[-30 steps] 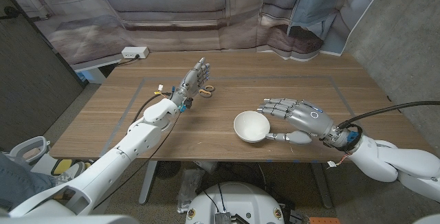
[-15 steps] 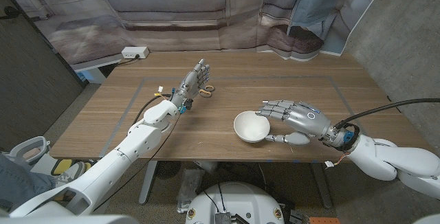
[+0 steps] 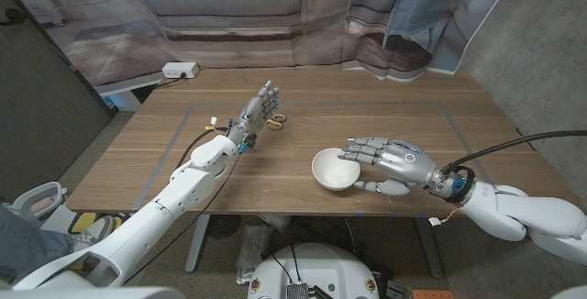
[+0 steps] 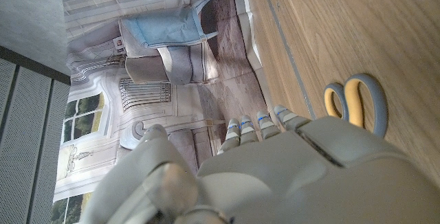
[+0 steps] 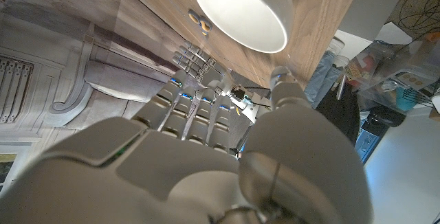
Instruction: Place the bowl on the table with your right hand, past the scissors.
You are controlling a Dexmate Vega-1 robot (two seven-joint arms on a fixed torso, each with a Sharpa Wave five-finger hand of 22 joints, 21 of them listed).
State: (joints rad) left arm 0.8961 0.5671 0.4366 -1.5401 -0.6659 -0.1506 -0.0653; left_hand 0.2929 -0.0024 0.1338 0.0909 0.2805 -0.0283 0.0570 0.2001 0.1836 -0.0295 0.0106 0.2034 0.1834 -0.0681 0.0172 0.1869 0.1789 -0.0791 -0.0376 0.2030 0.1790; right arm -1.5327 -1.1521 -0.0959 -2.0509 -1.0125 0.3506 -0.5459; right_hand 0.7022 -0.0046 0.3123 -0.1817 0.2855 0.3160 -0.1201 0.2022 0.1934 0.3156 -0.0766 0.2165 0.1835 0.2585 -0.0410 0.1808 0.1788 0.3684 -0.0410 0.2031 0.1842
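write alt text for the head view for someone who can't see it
The robot's right hand reaches its fingers over the rim of a white bowl near the front edge of a wooden table. The left hand stands upright, fingers apart, beside scissors farther back.

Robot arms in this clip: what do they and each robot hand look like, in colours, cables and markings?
Both arms have smooth white rounded shells. The left robot hand and right robot hand are silver-grey metal with segmented fingers and small blue marks on the finger segments. A thin black cable loops beside the left forearm, with yellow and blue fittings at its wrist. A thicker black cable arcs from the right wrist, which shows blue and red parts.
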